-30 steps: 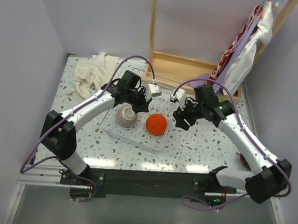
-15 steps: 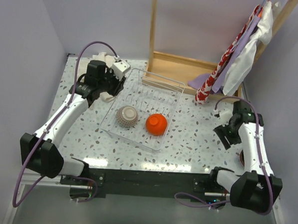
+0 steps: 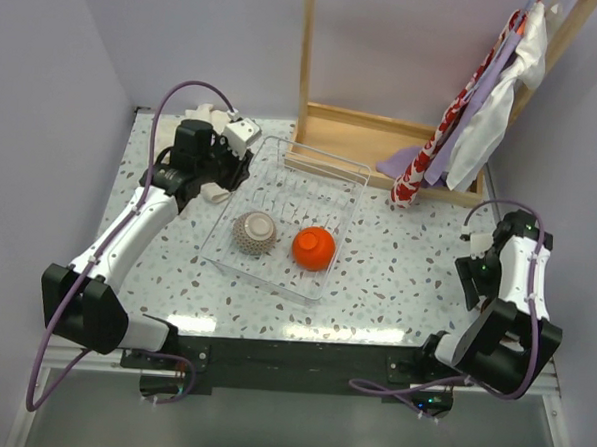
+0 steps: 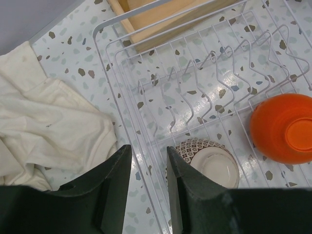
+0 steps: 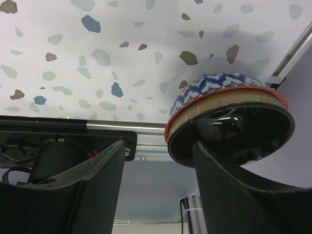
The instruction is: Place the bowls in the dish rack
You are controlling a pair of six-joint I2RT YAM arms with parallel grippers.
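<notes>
Where lilac walls (image 3: pixel 188 37) meet, speckled tabletop (image 3: pixel 396 279) holds the dish rack (image 3: pixel 292 197).

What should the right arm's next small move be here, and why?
Probably ease the right gripper forward and close on the rim of the blue-patterned bowl with dark glossy inside: the gripper stands open and the bowl sits just ahead, not yet in the wire dish rack.

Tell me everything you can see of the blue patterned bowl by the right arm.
The blue patterned bowl is round. Its outside is blue with white zigzags, with a tan band and a red line at the rim, and its inside is glossy and dark, looking glazed. It lies on the speckled table near the edge rail, mouth turned toward the open right pincer.
</notes>
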